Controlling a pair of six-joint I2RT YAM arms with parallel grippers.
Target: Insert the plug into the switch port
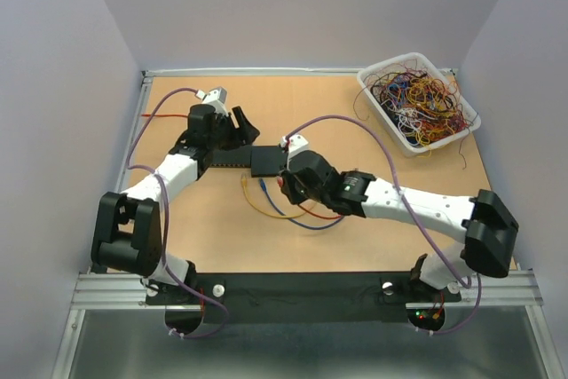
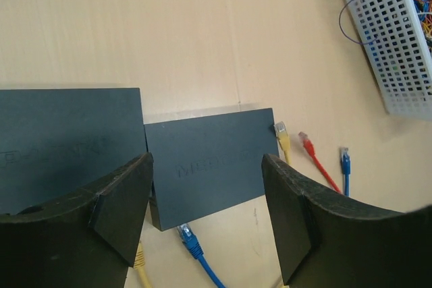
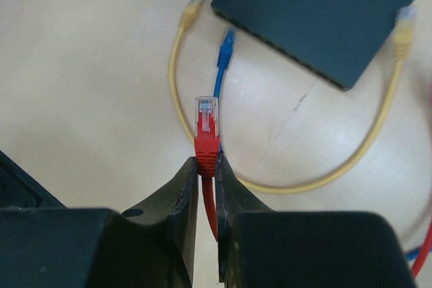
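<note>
While wires (image 1: 422, 95) fill the basket (image 2: 395, 45), right pincer (image 3: 208, 166) grips plug (image 3: 206, 126), left pincer (image 2: 207, 161) gapes empty.

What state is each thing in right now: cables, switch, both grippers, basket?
right gripper: jaws shut on the red plug.
red plug: held, sticking out past the jaws, not inserted.
left gripper: jaws open, over the small switch.
small switch: flat on the table, not gripped.
blue plug: on the table by the switch's front; seating unclear.
yellow cable: loose, curved on the table.
basket: full of tangled wires.
</note>
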